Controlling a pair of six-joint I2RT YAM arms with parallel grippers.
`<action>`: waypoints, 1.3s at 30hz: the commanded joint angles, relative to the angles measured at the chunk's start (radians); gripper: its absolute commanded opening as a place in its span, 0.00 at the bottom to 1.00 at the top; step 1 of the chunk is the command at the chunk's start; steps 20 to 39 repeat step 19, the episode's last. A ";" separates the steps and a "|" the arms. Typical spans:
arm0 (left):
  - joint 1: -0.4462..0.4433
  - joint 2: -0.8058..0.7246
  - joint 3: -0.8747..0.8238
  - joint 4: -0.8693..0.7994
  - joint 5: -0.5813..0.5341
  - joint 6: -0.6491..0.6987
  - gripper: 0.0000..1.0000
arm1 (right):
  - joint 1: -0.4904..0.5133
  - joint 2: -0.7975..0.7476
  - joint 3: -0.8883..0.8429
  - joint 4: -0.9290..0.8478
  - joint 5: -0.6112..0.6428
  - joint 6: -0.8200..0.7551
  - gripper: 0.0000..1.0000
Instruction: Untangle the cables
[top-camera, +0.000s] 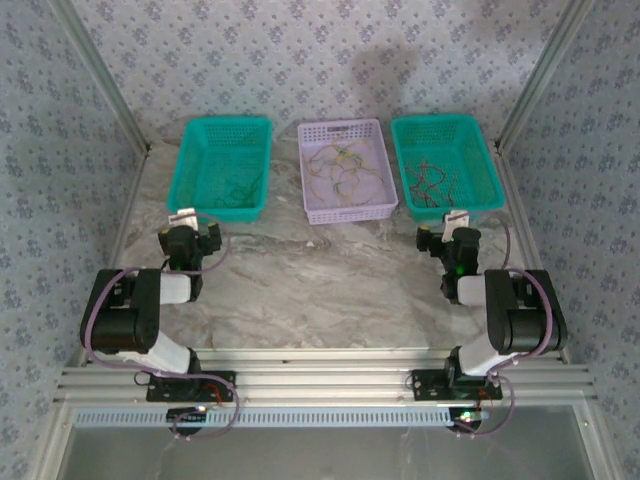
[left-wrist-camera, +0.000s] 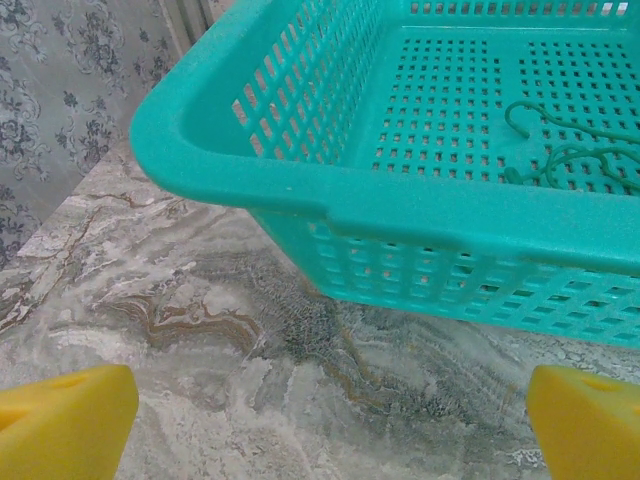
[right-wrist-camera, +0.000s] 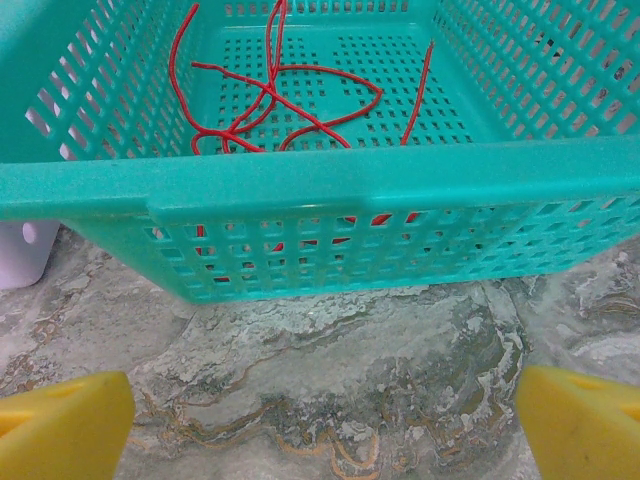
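From overhead, a tangle of thin multicoloured cables (top-camera: 343, 168) lies in the lilac perforated plastic basket (top-camera: 352, 212), mid-row on the marbled tabletop (top-camera: 320, 285). The left wrist view resolves green cables (left-wrist-camera: 575, 150) in the left teal plastic basket (left-wrist-camera: 400, 215). The right wrist view resolves red cables (right-wrist-camera: 270, 95) in the right teal plastic basket (right-wrist-camera: 330, 185). The left gripper (left-wrist-camera: 320, 430) and right gripper (right-wrist-camera: 320, 430) gape wide, empty, near their baskets.

Cannot tell strand from strand among cables (top-camera: 341, 170) in the lavender basket (top-camera: 350, 214); cannot follow green cables (left-wrist-camera: 585, 150) past the left wrist view's right edge; cannot fully see red cables (right-wrist-camera: 270, 90) behind the teal basket (right-wrist-camera: 330, 182) wall
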 joint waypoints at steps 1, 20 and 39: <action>0.004 0.003 -0.008 0.037 0.016 -0.012 1.00 | -0.007 0.007 0.020 -0.010 -0.005 -0.002 1.00; 0.009 0.003 -0.002 0.028 0.053 -0.004 1.00 | -0.009 0.007 0.021 -0.010 -0.006 -0.002 1.00; 0.009 0.003 -0.002 0.028 0.053 -0.004 1.00 | -0.009 0.007 0.021 -0.010 -0.006 -0.002 1.00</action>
